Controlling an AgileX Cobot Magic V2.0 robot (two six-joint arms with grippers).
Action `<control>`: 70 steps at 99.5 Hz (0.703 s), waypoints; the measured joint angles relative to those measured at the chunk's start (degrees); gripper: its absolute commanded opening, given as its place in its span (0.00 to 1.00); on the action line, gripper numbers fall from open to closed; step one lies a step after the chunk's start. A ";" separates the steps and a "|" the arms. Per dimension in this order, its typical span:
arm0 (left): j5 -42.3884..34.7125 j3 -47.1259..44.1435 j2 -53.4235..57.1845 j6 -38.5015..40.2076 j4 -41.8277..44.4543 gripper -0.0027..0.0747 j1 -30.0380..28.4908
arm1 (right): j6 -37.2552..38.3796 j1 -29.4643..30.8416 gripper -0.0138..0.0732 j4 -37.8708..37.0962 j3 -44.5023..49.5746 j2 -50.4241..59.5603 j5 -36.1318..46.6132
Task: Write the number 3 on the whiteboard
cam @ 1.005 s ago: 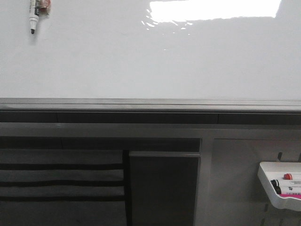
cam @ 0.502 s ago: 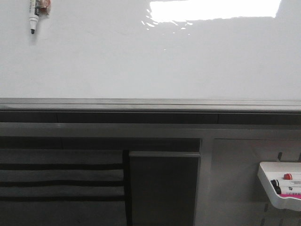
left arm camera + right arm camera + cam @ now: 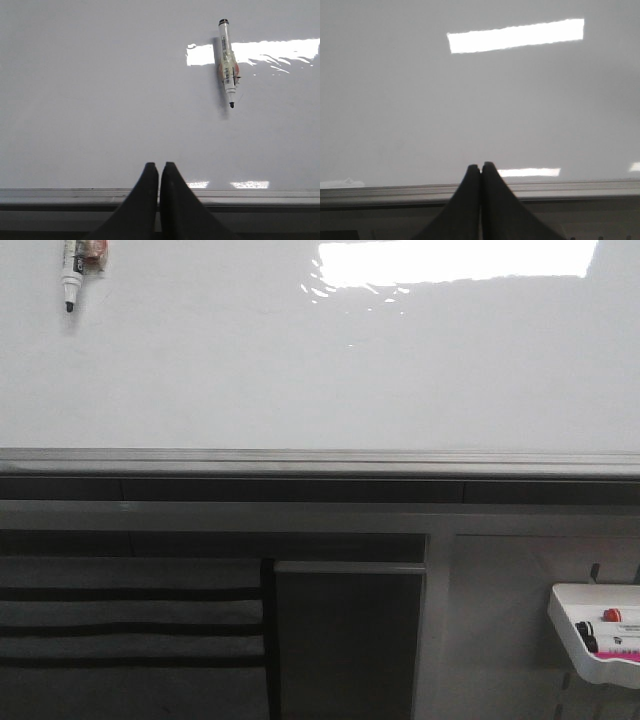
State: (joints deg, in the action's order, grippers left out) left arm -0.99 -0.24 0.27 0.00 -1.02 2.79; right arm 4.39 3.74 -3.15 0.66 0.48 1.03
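Note:
The whiteboard [image 3: 300, 360] fills the upper part of the front view, glossy white with a grey rail along its near edge; it also fills the left wrist view [image 3: 100, 90] and the right wrist view [image 3: 480, 100]. No number 3 shows on it. A white marker [image 3: 70, 270] with a black tip lies on the board at the far left; it also shows in the left wrist view [image 3: 227, 62], well beyond the fingers. My left gripper [image 3: 159, 166] is shut and empty over the board's near rail. My right gripper [image 3: 481, 166] is shut and empty over the rail too. Neither gripper shows in the front view.
A small white plastic tray [image 3: 570, 625] with markers hangs at the lower right, below the board. The grey rail [image 3: 320, 462] runs the full width. Dark shelving and a striped panel [image 3: 130, 625] sit below it.

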 measured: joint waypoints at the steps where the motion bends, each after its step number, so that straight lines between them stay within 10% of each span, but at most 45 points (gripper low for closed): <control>1: 0.00 0.00 0.00 0.00 0.00 0.01 0.00 | 0.00 0.00 0.09 0.00 0.00 0.00 0.00; 70: 7.23 10.63 -0.24 0.00 -3.96 0.01 0.00 | 0.00 0.00 0.09 7.90 -10.90 -2.70 -13.94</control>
State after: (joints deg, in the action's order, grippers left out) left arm 6.24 10.40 0.03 0.00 -4.98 2.79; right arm 4.39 3.74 4.75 -10.24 -2.23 -12.91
